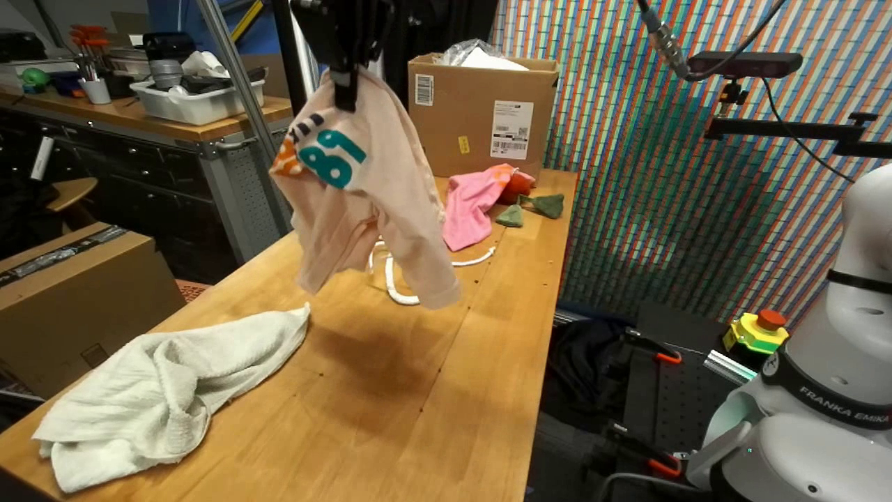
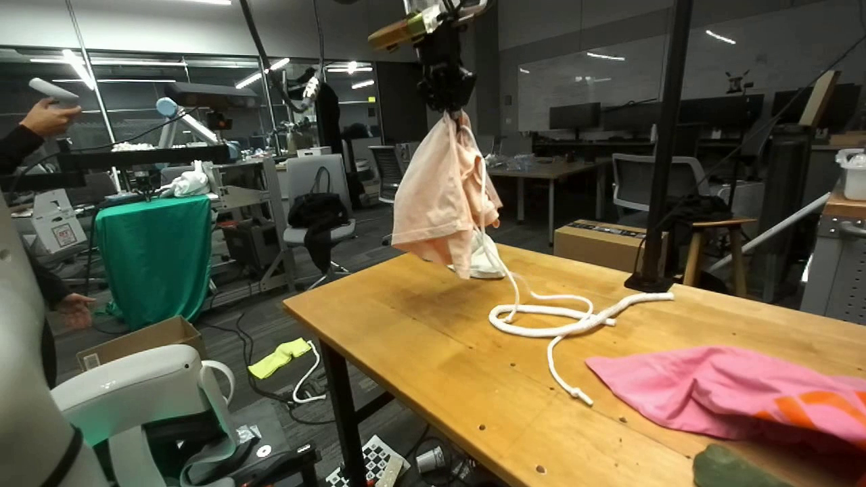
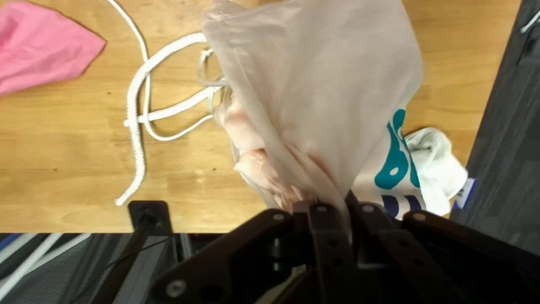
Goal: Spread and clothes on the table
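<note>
One pale peach garment [image 1: 380,202] hangs in the air above the wooden tabletop [image 1: 481,390], pinched near its upper end by the fingers [image 1: 345,90], which are clenched on the fabric. Below the grasp it drops in loose folds, and its shadow falls on the wood underneath. In an exterior view, teal numerals [image 1: 327,167] show on it, with orange and dark printing [image 1: 286,159] beside them. In the wrist view the fabric is bunched between the fingers, and a thick white rope [image 3: 134,109] lies looped on the tabletop to its left, crossed by a thinner white cord [image 3: 147,90]. Past the rope lies a crumpled pink cloth [image 2: 731,389] with orange print, and just beside that, two small green pieces [image 1: 511,217]. A rumpled white towel [image 1: 174,390] lies well apart from the pink cloth, along one edge of the tabletop; in an exterior view the hanging garment partly hides it. In an exterior view a cardboard box [image 1: 453,104] bearing labels stands behind the pink cloth. Near the white robot base [image 1: 822,390] sits a yellow box [image 1: 749,335] with a red button [image 1: 771,319].
</note>
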You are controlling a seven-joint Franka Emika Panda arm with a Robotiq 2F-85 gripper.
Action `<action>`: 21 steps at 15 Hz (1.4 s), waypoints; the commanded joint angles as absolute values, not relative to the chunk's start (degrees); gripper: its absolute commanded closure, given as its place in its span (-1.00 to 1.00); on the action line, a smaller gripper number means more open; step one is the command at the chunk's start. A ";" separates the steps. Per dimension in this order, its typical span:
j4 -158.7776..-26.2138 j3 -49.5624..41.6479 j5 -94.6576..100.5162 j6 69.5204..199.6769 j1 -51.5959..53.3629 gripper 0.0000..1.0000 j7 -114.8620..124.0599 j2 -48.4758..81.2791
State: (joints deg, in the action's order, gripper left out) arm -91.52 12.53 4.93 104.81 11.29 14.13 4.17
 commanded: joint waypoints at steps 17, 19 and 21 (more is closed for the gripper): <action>-106.78 16.22 -12.47 102.12 13.93 0.89 -19.73 7.06; -107.10 16.03 -17.10 106.24 13.73 0.89 -17.14 7.57; -106.63 15.66 -20.19 109.29 13.58 0.89 -14.24 8.85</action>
State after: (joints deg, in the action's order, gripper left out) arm -106.96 16.05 -15.53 105.18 13.91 -17.96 7.99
